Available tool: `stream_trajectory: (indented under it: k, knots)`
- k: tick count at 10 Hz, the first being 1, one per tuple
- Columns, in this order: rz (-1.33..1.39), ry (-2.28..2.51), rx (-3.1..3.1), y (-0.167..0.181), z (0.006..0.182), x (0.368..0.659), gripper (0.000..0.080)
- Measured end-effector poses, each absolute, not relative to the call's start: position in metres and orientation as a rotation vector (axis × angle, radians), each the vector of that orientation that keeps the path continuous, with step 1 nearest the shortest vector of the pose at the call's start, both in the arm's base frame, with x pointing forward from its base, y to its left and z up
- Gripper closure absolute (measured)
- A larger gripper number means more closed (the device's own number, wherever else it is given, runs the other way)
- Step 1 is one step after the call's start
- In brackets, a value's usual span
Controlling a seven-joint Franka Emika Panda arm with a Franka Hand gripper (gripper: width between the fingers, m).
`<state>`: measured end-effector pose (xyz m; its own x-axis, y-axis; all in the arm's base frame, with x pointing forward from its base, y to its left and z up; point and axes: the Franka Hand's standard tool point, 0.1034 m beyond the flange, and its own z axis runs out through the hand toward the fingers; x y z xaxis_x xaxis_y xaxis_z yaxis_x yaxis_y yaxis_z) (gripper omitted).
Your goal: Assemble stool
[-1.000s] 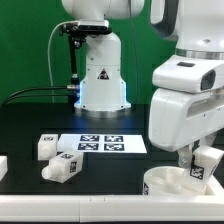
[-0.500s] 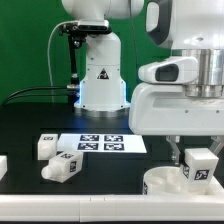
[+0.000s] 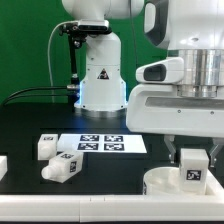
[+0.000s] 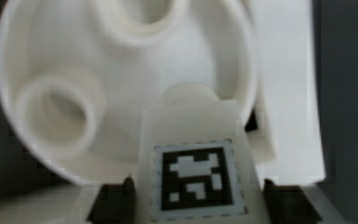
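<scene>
The round white stool seat [image 3: 160, 184] lies at the table's front, on the exterior view's right. My gripper [image 3: 192, 163] hangs over its right part, shut on a chunky white leg [image 3: 193, 171] whose square tag faces the camera. The leg stands upright, its lower end at the seat. In the wrist view the leg [image 4: 201, 150] sits between the dark fingers [image 4: 115, 200], tag showing, with the seat [image 4: 105, 60] and a round socket [image 4: 60, 106] right behind it. Whether the leg is in a socket is hidden.
Two loose white legs [image 3: 47, 147] [image 3: 62, 166] lie at the front on the exterior view's left, beside the marker board [image 3: 100, 143]. Another white part [image 3: 3, 166] pokes in at the left edge. The arm's base [image 3: 100, 80] stands behind.
The hand has turned about its axis over the seat, bringing the held leg's tag round to face the exterior camera more squarely. The leg stays at the seat's right side.
</scene>
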<state>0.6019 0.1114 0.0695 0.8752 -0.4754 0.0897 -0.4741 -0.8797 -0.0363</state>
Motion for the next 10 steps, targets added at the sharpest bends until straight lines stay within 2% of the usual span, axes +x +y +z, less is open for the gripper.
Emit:
stream_trajectory:
  k: [2,7,10]
  knots:
    - [-0.168,1.362,-2.782,0.1156,0.0674,0.5984,0.0461]
    - [-0.121,1.783,-2.467,0.1164,0.0678,0.5971,0.0461]
    - [-0.034,2.351,-1.856,0.1227,0.0692,0.6008,0.0461]
